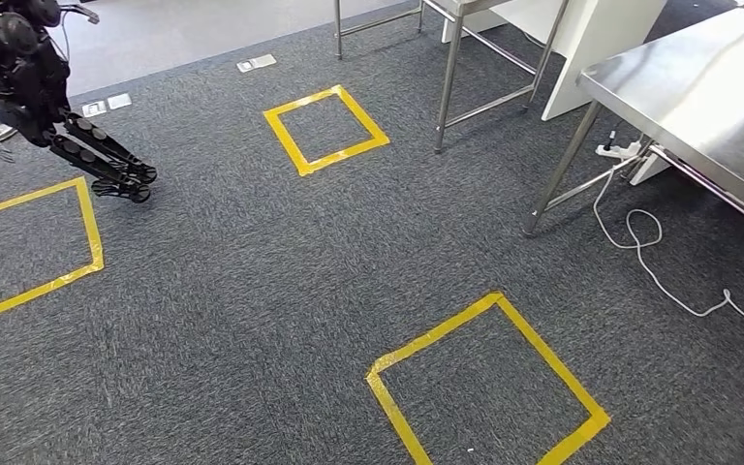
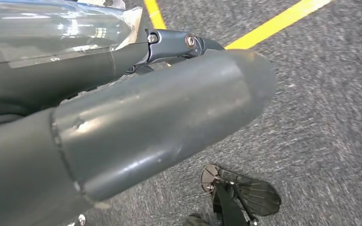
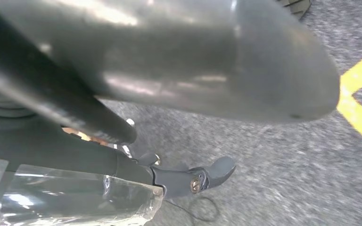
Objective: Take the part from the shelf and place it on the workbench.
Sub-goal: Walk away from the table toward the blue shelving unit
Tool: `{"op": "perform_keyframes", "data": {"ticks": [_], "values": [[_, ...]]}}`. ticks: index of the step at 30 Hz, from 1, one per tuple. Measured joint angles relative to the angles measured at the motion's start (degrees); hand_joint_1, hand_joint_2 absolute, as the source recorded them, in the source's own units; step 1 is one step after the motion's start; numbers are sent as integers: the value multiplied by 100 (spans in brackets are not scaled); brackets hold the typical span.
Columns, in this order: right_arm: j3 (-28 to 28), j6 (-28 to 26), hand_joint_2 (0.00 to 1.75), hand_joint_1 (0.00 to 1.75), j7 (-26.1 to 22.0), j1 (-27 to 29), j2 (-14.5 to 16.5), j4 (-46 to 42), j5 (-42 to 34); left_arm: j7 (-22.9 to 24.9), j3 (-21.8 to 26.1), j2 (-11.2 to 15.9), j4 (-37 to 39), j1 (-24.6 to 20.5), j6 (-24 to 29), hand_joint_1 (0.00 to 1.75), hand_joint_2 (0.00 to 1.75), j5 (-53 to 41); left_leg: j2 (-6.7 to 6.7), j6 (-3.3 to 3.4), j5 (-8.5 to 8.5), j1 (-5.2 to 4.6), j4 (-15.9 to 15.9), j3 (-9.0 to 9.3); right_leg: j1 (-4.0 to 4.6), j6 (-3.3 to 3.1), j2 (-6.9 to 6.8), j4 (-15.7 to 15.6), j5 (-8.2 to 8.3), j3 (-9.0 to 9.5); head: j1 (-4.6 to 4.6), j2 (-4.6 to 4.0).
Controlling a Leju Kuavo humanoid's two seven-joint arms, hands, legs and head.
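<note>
Left hand (image 2: pixel 136 127) and right hand (image 3: pixel 169 70) each hold nothing; grey carpet (image 1: pixel 252 271) below; finger spread hidden.

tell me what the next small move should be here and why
Probably a step and turn to its right, toward the shiny steel workbench. The left hand and the right hand hold nothing, and the bench stands off to the right. Mind the white cable by its legs.
</note>
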Motion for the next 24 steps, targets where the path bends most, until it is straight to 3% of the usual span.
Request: {"op": "perform_keyframes", "data": {"ticks": [2,5,7,9,11,12,13,14,16,18,20,22,24], "values": [[-19,-7,0,0,1,-4,2,1,2,64,-8,5,4,-4,20,0,0,-3,-98,-65,-24,-15,48,-25,-23,-8,122,-478,179,198,-2,1],[-26,-8,0,0,2,-31,12,1,13,151,-20,13,8,4,62,0,0,12,-154,-144,-29,19,81,-69,-2,-123,45,-526,221,249,-18,1],[-27,-2,0,0,-1,-39,16,0,49,183,-20,16,12,3,85,0,0,48,69,-190,-180,28,327,-184,-8,-211,-49,-539,239,272,-36,0],[-26,11,0,0,-5,-34,15,1,109,199,-20,15,17,-14,103,0,0,95,323,-222,-523,27,963,-485,21,-282,-153,-543,228,278,-53,0],[-23,25,0,0,-9,-29,8,2,183,223,-16,14,23,-19,140,0,0,139,376,-237,-777,34,1637,-830,59,-313,-273,-542,213,278,-55,0],[-20,30,0,0,-8,-31,3,2,222,238,-9,14,26,-16,162,0,0,155,387,-232,-769,35,1754,-897,74,-321,-329,-541,207,279,-56,0],[-17,32,0,0,-4,-34,0,2,262,252,1,14,28,-11,180,0,0,170,402,-217,-656,33,1652,-851,87,-327,-384,-541,200,285,-57,0],[-13,33,0,0,5,-41,-1,2,291,264,10,14,29,-9,193,0,0,180,439,-189,-466,29,1322,-682,99,-332,-435,-542,194,295,-57,0],[-5,38,0,0,33,-59,3,2,329,287,19,13,31,-17,214,0,0,193,647,-110,-164,-6,514,-264,132,-326,-519,-542,178,318,-51,0],[9,53,0,0,70,-73,4,2,358,311,26,10,31,-29,241,0,0,217,776,-44,-102,-60,173,-98,148,-293,-588,-544,163,327,-48,0],[26,70,0,0,109,-80,9,1,379,325,44,7,32,-32,258,0,0,238,680,10,-76,-78,133,-93,147,-243,-660,-555,149,337,-51,0],[43,84,0,0,132,-82,10,0,399,337,60,-1,33,-32,266,0,0,243,573,71,-7,-51,30,-48,145,-212,-540,-411,47,284,-42,0],[62,98,0,0,138,-75,-1,1,411,344,64,-7,34,-39,269,0,0,244,466,110,43,-28,-37,-30,123,-237,-282,175,-242,14,-23,0]]}}
